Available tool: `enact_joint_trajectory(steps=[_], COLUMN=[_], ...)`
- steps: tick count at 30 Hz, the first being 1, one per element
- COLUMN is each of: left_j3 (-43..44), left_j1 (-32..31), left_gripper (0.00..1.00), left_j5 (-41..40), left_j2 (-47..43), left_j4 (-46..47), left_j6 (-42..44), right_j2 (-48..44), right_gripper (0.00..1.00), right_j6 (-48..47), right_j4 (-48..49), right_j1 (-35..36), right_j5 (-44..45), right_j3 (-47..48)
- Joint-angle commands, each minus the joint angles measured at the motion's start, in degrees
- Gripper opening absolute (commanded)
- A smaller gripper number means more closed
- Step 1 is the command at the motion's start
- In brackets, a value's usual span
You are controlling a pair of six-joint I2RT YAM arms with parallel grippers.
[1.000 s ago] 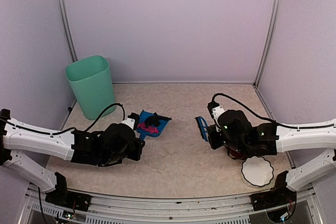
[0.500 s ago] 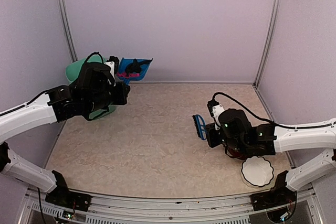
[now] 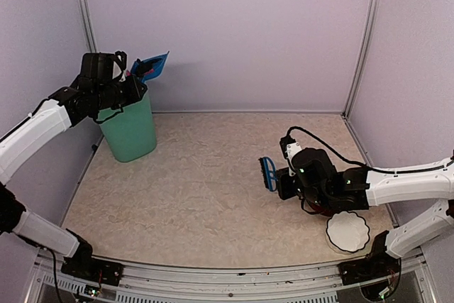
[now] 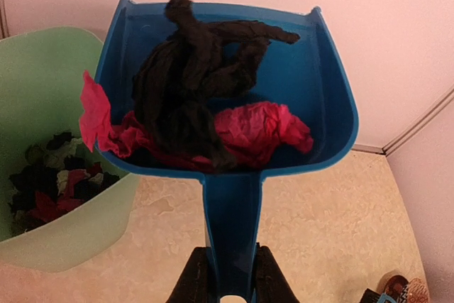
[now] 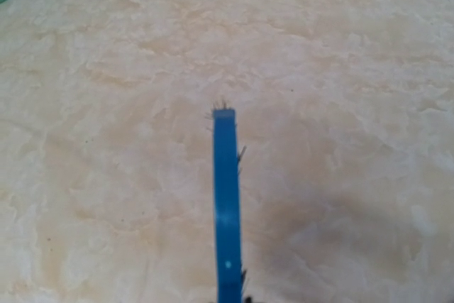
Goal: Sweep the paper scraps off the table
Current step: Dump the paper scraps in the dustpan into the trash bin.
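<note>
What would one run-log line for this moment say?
left gripper: shut on dustpan, by green bin | dustpan: black and pink paper scraps inside | right gripper: shut on brush, over table

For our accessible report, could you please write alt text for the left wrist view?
The left gripper clamps the handle of a blue dustpan loaded with crumpled black and red paper scraps. The pan is raised next to a green bin with more scraps inside, and the beige table lies below.
</note>
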Motion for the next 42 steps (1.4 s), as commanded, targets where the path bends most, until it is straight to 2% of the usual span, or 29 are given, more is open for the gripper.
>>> enact_joint_trajectory(steps=[1,9,23,29,33,39,42], left_j3=[-0.98,-7.74,-17.34,-22.73,-26.90,-29.33,-29.01], left_j1=[4.94,13.23,21.81,22.04,22.05,21.89,21.54], left_gripper=[0.00,0.00,0.00,0.00,0.00,0.00,0.00], left_j5=[11.06,21.32,37.07,36.62,34.39,30.04,28.44], left_j2=[0.27,0.59,3.39,3.53,4.49,6.97,8.08], left_j4=[5.94,16.24,41.78,56.43,71.89,88.03,92.55], left_j6=[-7.30,-18.03,-47.85,-62.18,-73.03,-85.11,-88.81], right_j2=[0.50,1.58,0.19,-1.38,-2.44,-3.14,-3.13], right_gripper=[0.00,0.00,0.00,0.00,0.00,0.00,0.00], right_j6=[1.71,1.92,2.99,4.14,4.56,4.63,4.72], right_j4=[1.00,-0.93,-1.96,-2.66,-3.08,-4.47,-5.15], right_j1=[-0.64,-0.56,-0.56,-0.61,-0.56,-0.62,-0.57], right_j5=[-0.93,-3.38,-3.40,-2.95,-2.81,-2.63,-2.53], right_j3=[0.58,1.16,0.70,0.07,-0.15,0.64,1.45])
